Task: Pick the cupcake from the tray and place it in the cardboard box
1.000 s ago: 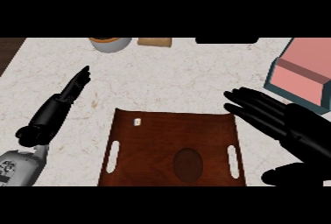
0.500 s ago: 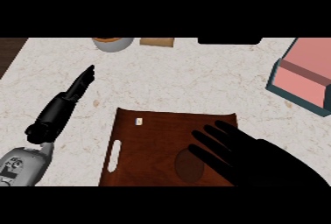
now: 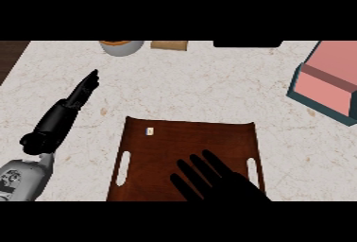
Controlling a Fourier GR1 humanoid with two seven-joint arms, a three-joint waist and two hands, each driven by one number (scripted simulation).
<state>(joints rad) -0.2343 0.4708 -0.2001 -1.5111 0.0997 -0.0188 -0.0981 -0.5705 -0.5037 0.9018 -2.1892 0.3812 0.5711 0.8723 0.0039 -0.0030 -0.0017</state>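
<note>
- The right robot hand point(image 3: 222, 183) has slid lower over the brown tray point(image 3: 185, 142), fingers straight and spread, holding nothing.
- It now hides the cupcake, earlier a dark oval on the tray.
- The left robot hand point(image 3: 78, 96) rests open on the surface point(image 3: 202, 80).
- The pink-lined cardboard box point(image 3: 327, 79) sits far right.

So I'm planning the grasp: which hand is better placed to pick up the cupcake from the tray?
The right hand: it hovers open over the brown tray, covering the spot where the cupcake would sit. The left hand lies outstretched on the counter beside the tray.
</note>
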